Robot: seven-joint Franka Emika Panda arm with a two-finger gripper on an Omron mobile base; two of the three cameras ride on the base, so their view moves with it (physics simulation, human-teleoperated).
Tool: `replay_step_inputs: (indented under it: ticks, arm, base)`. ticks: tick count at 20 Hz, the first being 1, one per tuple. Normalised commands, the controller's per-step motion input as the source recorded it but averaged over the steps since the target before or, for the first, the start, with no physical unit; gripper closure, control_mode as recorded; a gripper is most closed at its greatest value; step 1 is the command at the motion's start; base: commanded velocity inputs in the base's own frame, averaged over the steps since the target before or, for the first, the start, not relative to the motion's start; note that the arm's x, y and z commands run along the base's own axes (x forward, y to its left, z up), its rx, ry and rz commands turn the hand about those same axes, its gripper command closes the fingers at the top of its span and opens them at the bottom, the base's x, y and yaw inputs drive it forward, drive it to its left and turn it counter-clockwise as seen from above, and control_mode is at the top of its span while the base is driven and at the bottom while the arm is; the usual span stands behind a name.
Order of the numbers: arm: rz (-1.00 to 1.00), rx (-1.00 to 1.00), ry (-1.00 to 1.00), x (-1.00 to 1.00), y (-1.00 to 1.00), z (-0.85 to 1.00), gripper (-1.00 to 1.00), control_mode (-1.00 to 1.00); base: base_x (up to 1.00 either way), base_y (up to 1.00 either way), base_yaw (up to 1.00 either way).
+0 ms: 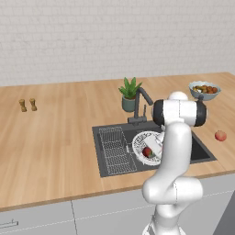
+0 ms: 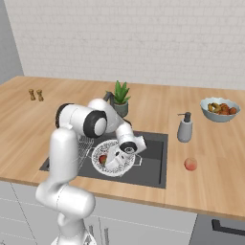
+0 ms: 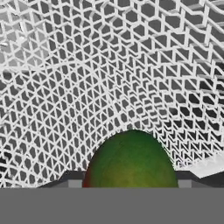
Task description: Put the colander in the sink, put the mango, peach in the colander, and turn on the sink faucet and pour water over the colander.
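Down inside white mesh colander in dark sink, gripper fingers pinching red-green mango from both sides. Likely firm, smooth, a little slippery; best held across widest part. Peach waiting on counter, well apart.

No readable text, label, brand, number or sign was found in any of the three views.
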Motion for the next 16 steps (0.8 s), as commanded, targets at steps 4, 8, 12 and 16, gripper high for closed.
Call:
replay_step_inputs:
  ticks: [4, 8, 12, 16]
  arm:
    - [-0.01, 0.00, 0.00, 0.00, -0.03, -0.09, -1.00, -1.00]
    - [0.00, 0.04, -0.01, 0.00, -0.07, 0.02, -1.00, -1.00]
    - [0.00, 0.04, -0.04, 0.00, 0.00, 0.30, -1.00, -1.00]
    - [0.00, 0.07, -0.13, 0.00, -0.01, 0.51, -1.00, -1.00]
  base:
    - [0.00, 0.00, 0.00]
    - [0.00, 0.00, 0.00]
    - [0.00, 0.00, 0.00]
    - [0.00, 0.00, 0.00]
